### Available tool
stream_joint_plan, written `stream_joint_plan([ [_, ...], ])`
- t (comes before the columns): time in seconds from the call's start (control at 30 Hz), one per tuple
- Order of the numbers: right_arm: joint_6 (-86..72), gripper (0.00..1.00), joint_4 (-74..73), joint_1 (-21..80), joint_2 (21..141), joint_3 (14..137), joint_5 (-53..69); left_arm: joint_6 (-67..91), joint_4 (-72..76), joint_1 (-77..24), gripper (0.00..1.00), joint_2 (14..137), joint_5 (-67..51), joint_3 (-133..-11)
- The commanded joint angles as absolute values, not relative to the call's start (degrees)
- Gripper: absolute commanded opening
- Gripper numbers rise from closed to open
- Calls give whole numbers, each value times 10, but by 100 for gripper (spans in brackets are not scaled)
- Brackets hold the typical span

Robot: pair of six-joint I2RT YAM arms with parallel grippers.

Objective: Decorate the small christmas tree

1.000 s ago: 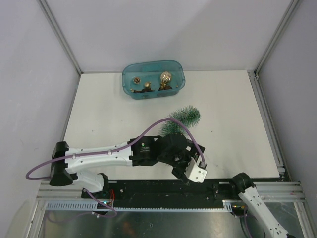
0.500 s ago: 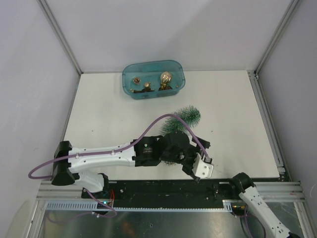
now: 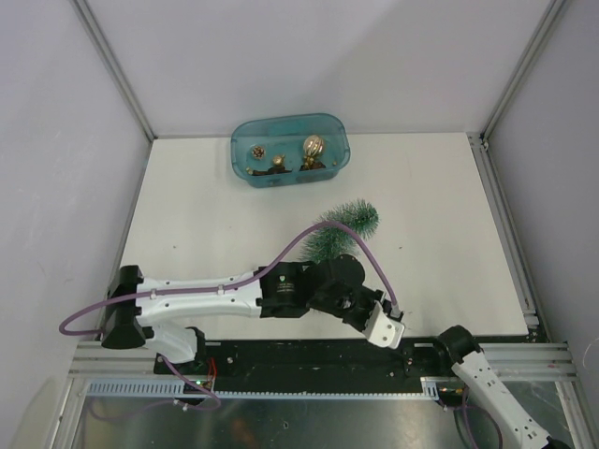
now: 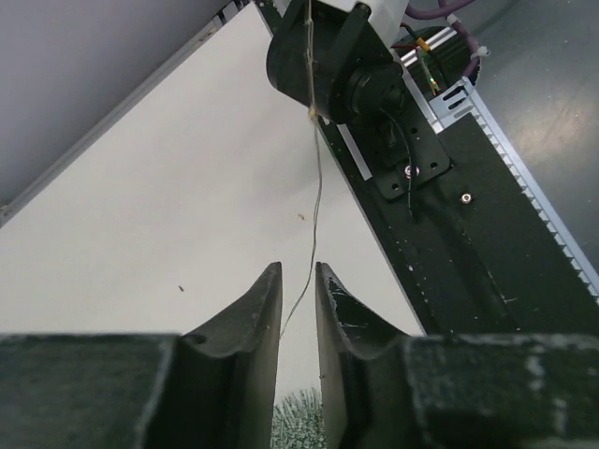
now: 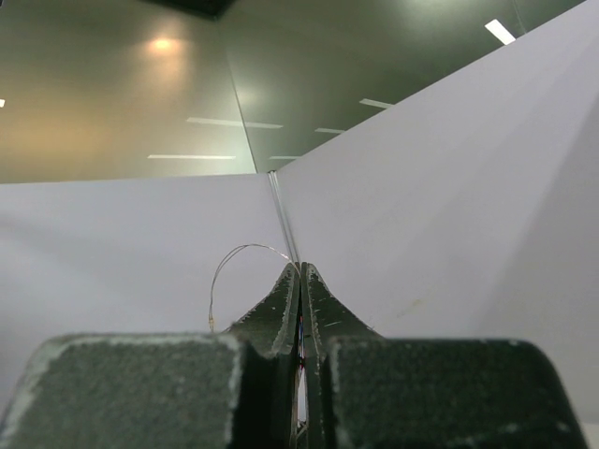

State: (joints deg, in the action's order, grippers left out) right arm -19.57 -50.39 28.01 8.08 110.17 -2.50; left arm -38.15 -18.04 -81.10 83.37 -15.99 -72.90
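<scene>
Fingers of your left gripper stand a narrow slit apart, with a thin wire running down into the gap. Frosted tips of the small christmas tree show low in that gap, close behind the fingertips. From above, you see the tree lying on its side on the table, between the teal tub and the left wrist. Your right gripper is pinched together on the wire.
</scene>
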Motion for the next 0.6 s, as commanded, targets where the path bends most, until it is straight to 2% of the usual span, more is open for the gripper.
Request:
stream_joint_plan([
  [0.0,-182,0,-489,285,114,1092,-19,-371,-180,-815,18,820,-165,-755],
  [0.07,-177,0,-489,287,117,1091,-23,-361,-182,-817,5,807,-158,-759],
  [0.13,-172,0,-490,289,120,1087,-31,-346,-191,-820,1,792,-158,-767],
  [0.4,-146,0,-487,291,130,1026,-84,-281,-276,-829,0,737,-231,-803],
  [0.57,-131,0,-450,296,140,981,-111,-289,-327,-829,0,686,-290,-774],
])
